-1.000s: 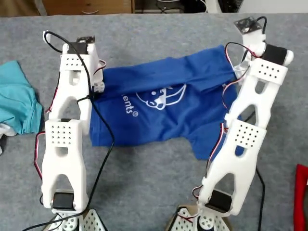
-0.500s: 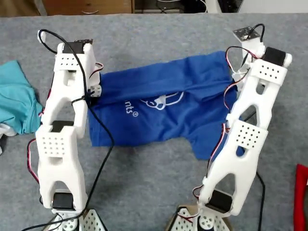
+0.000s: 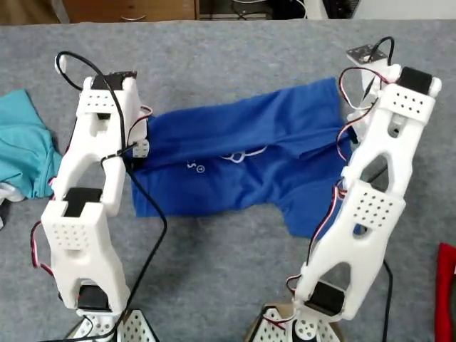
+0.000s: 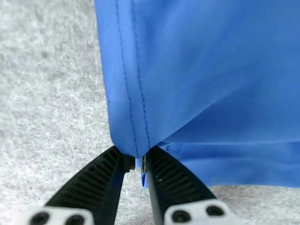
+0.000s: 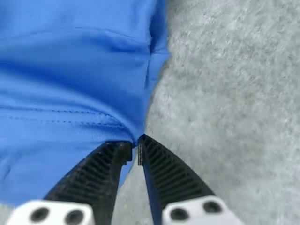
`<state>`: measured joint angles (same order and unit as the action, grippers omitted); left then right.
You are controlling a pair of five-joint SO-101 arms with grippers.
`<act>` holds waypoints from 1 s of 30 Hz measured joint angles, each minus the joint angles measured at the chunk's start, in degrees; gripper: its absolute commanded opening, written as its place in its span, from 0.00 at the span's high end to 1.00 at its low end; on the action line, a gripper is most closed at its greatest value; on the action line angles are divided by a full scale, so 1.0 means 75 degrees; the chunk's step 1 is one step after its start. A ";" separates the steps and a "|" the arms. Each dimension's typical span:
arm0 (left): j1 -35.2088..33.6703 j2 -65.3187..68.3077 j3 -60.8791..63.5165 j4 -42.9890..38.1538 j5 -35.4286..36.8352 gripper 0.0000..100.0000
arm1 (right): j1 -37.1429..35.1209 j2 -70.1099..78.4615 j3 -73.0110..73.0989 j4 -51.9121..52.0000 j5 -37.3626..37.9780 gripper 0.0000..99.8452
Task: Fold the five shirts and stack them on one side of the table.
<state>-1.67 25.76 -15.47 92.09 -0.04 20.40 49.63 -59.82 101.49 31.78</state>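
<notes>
A blue shirt (image 3: 242, 160) with a white print lies across the middle of the grey table, its far edge lifted and folding toward the near side. My left gripper (image 4: 137, 161) is shut on a hemmed corner of the blue shirt (image 4: 197, 84), at the shirt's left end (image 3: 139, 146) in the high view. My right gripper (image 5: 137, 150) is shut on the opposite corner of the blue shirt (image 5: 70, 79), at its right end (image 3: 349, 114) in the high view. Both corners hang a little above the table.
A teal shirt (image 3: 25, 153) lies crumpled at the table's left edge. A red cloth (image 3: 447, 292) shows at the right edge. A wooden cabinet (image 3: 128, 8) stands beyond the far edge. Grey table surface (image 3: 228, 278) lies open between the arm bases.
Both grippers have pulled the shirt's far edge toward the near side. The fold now covers most of the white print, which was plainly visible a second ago.
</notes>
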 measured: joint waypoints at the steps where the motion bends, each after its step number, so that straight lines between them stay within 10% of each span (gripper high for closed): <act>1: 0.0000 -0.0059 0.0105 -0.0035 0.0000 0.98 | 0.0012 -0.0176 0.0199 0.0000 0.0035 1.00; 30: 0.0727 -0.1313 0.2966 -0.0949 0.0000 0.98 | 0.0399 -0.4806 0.7607 -0.2239 0.0727 1.00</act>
<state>3.78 15.91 6.77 84.97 -0.04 23.38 13.58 -2.77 84.70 37.23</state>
